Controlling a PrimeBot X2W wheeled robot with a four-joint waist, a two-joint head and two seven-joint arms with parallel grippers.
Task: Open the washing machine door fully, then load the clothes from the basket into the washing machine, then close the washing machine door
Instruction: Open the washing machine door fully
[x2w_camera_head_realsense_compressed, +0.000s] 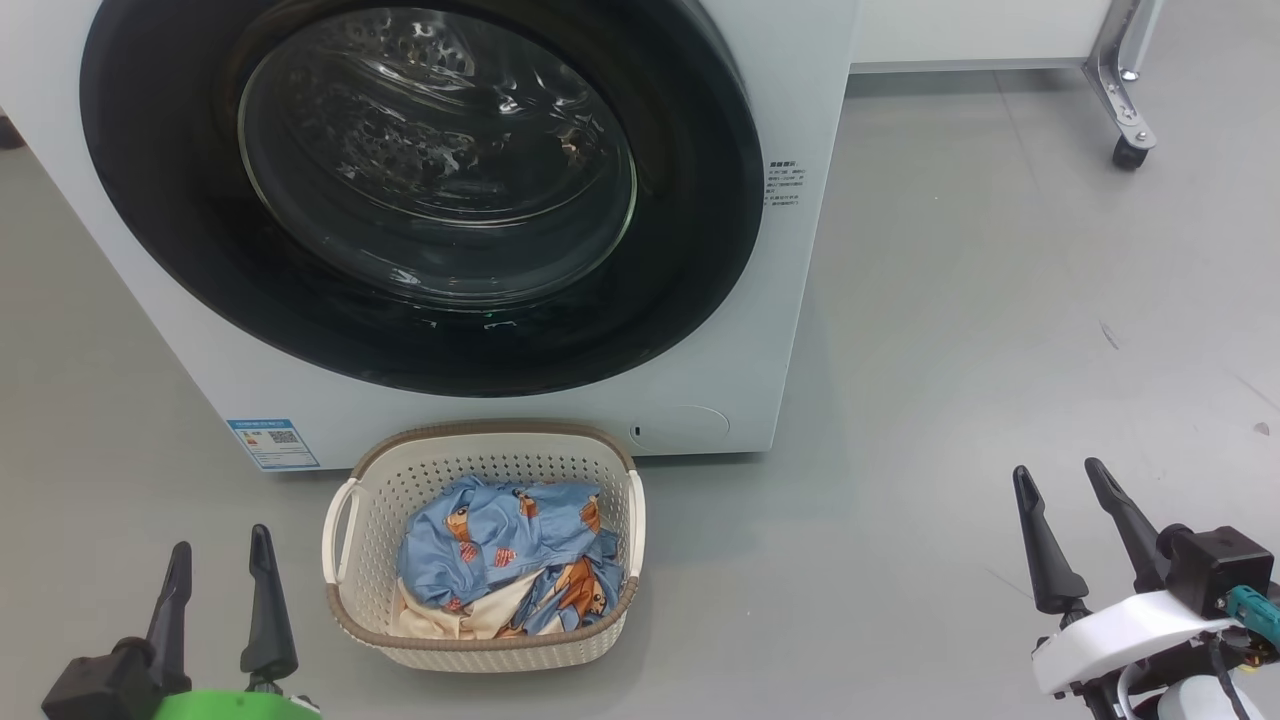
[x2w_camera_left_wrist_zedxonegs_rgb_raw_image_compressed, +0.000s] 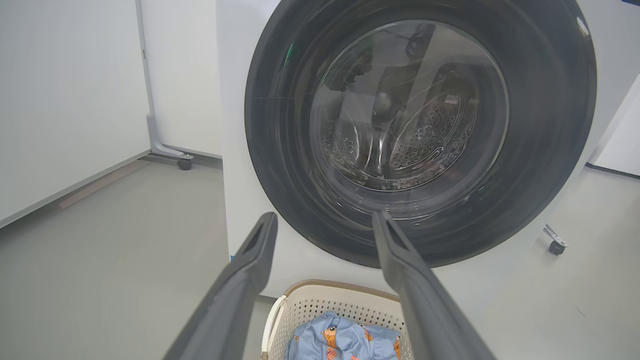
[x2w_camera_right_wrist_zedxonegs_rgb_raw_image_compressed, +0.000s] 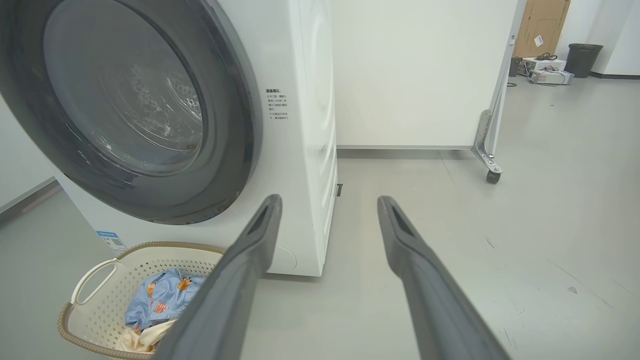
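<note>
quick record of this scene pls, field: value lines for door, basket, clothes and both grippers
door: shut, flush on the washer
basket: on the floor, just in front of the washer, below the door
clothes: in the basket, blue printed pieces over a cream one
left gripper: open, empty, left of the basket
right gripper: open, empty, well right of the basket
stage: door not yet opened
</note>
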